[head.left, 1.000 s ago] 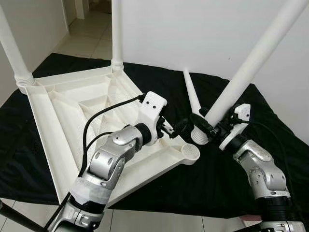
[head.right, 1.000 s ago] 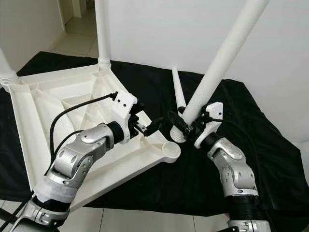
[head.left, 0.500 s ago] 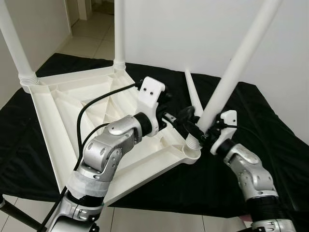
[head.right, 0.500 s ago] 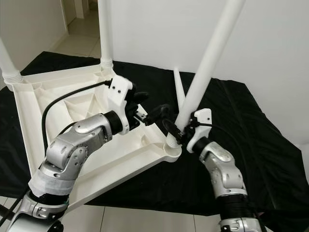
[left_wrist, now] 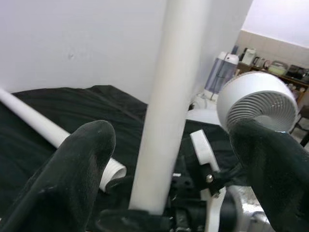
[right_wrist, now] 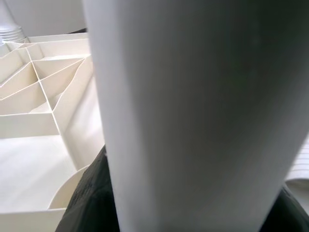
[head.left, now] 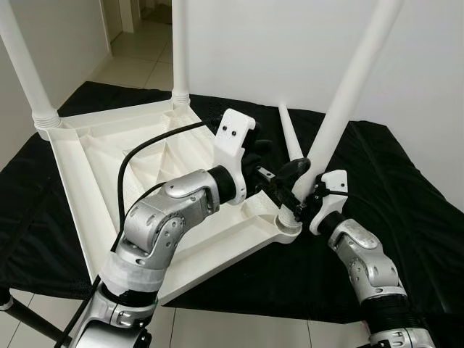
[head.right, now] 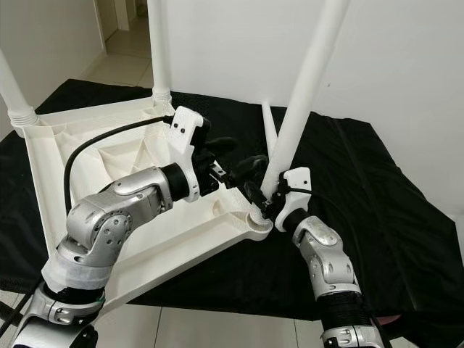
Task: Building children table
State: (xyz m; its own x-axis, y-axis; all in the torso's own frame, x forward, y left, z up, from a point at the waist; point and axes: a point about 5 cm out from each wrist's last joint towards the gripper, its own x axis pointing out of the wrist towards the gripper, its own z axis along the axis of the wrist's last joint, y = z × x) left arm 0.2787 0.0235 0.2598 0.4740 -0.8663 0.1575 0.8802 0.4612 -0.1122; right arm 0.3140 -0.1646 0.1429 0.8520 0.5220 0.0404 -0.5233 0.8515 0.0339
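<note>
Raised nearly upright since a second ago, the long white plastic table leg [head.left: 348, 94] now stands with its foot at the corner socket [head.left: 288, 226] of the upturned white ribbed tabletop [head.left: 109, 167], on a black cloth [head.left: 406, 210] over pale tiled floor [head.left: 138, 58]. Left gripper [head.left: 279, 174] fingers spread wide beside it; right gripper [head.left: 301, 209] clamps its base.

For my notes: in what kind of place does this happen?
Probably a room in a home. A tiled floor leads to a doorway, a fan stands nearby, and the upturned table lies on a black cloth.
</note>
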